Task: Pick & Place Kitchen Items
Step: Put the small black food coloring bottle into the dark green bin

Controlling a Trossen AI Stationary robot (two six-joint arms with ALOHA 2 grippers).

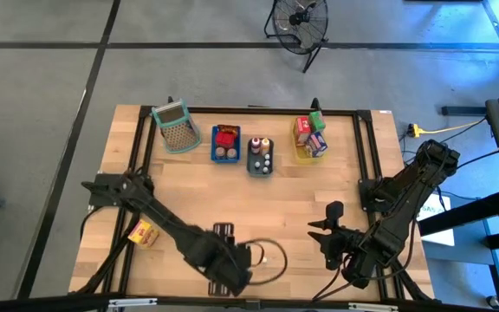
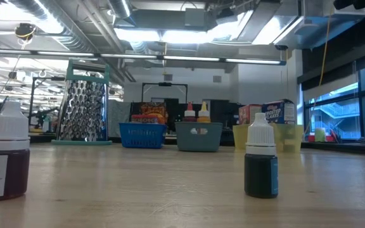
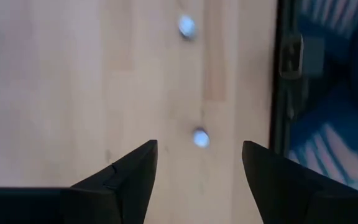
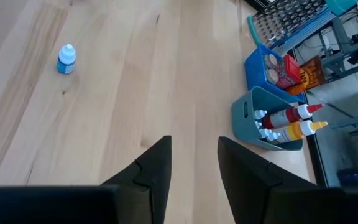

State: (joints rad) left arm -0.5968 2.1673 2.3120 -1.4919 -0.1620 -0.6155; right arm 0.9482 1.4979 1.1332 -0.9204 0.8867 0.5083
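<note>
A: Could any writing be read?

B: No. The red carton in the yellow tray, upper right of centre in the high view, had print too small to make out, as did the yellow packet at lower left.

A: And the end effectors?

B: The left end effector stood open and empty at the tabletop's lower edge, over a white-capped bottle. The right end effector, at lower right, had a narrow gap and held nothing.

A: Open room?

B: The tabletop's middle lay bare; the grater, blue tray and grey tray lined its upper edge.
</note>
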